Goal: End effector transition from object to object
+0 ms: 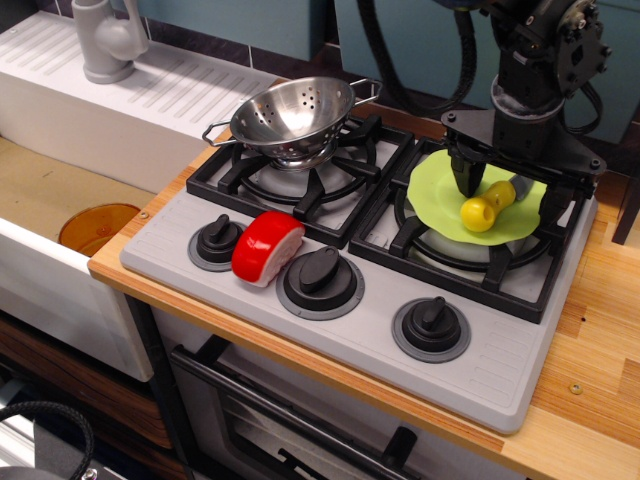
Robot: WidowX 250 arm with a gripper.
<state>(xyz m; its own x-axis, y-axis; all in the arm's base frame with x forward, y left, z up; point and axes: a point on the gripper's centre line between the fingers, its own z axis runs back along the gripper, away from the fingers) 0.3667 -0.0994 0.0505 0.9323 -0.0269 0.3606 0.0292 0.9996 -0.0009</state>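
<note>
My black gripper (pixel 508 190) hangs from a bulky cabled arm over the right burner of a toy stove (pixel 200 215). Its wide crossbar sits low above a green plate (pixel 440 195). Its two short dark fingers (pixel 465 178) are spread apart, one on each side of a yellow two-lobed toy (pixel 480 211) that lies on the plate. The jaws are open and I cannot tell whether they touch the toy. A red and white toy (pixel 267 247) lies on the stove's front panel between two knobs, well left of the gripper.
A steel colander (pixel 295 112) stands on the left burner. Three black knobs (pixel 431 324) line the stove front. A sink at the left holds an orange plate (pixel 95 226), with a grey faucet (pixel 105 40) behind. The wooden counter (pixel 600 360) extends to the right.
</note>
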